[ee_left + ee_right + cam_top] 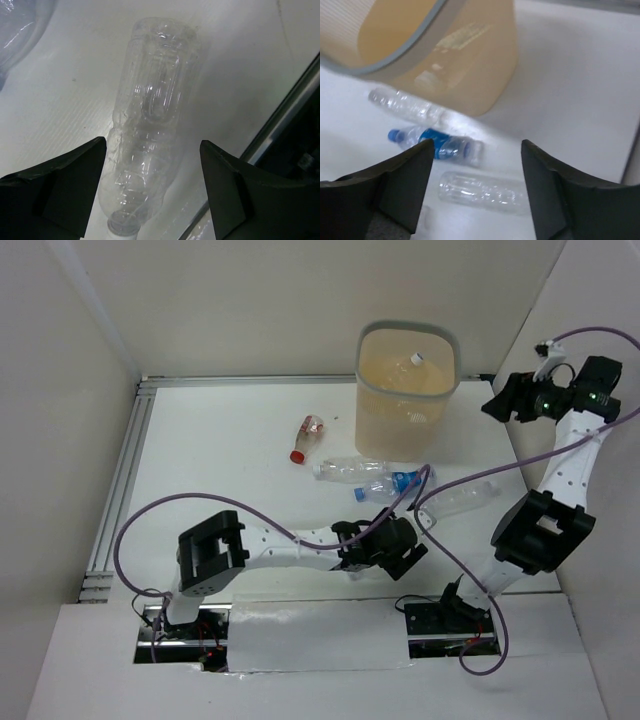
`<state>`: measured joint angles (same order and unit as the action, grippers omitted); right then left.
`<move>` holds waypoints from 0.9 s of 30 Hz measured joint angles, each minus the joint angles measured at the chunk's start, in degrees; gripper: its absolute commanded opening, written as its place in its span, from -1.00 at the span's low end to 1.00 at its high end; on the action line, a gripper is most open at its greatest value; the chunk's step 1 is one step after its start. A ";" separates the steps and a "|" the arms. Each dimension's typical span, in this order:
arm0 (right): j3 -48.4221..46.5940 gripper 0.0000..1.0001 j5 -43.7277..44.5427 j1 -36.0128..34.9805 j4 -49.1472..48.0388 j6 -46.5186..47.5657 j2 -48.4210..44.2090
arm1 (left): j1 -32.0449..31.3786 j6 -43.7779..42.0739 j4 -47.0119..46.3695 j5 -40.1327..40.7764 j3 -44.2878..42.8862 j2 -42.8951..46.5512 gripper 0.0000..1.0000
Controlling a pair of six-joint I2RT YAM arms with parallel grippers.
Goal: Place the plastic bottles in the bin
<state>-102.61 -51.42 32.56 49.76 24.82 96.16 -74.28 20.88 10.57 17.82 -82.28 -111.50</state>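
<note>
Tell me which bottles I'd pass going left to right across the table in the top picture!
Red-capped bottle → long clear bottle → blue-label bottle → crinkly clear bottle. The bin sits behind, spanning several of them, so it has no clear place.

Overhead camera covers the whole table (220, 440), left wrist view close over one clear bottle (150, 115), right wrist view higher, looking down, sharing the bin (470, 65) with overhead.

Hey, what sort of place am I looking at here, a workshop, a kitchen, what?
Most likely a robot test cell in a lab: a white table boxed in by plain panels, two cabled robot arms bolted at its near edge, and staged props, a bin and loose plastic bottles.
</note>
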 measured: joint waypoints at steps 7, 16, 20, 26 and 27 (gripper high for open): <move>10.25 1.00 -0.42 -0.52 6.40 12.13 -6.73 | -0.52 0.04 1.84 3.48 -1.53 -4.00 0.36; 10.32 1.00 -0.50 3.98 16.79 24.70 -3.56 | -0.55 0.48 2.29 4.87 -1.57 -3.72 -0.47; 10.49 1.00 -0.04 5.62 20.09 29.62 -0.83 | -0.55 0.83 4.17 5.64 0.22 -1.51 -0.49; 15.06 1.00 0.50 5.66 21.62 37.33 -3.43 | 1.38 3.10 8.15 7.02 3.67 8.15 -0.52; 16.13 1.00 0.66 5.66 21.86 38.49 -4.24 | 2.36 3.43 8.50 7.13 3.74 10.25 -0.52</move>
<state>-86.48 -50.76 38.22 71.61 63.31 91.92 -71.92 24.32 19.07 24.95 -78.54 -101.25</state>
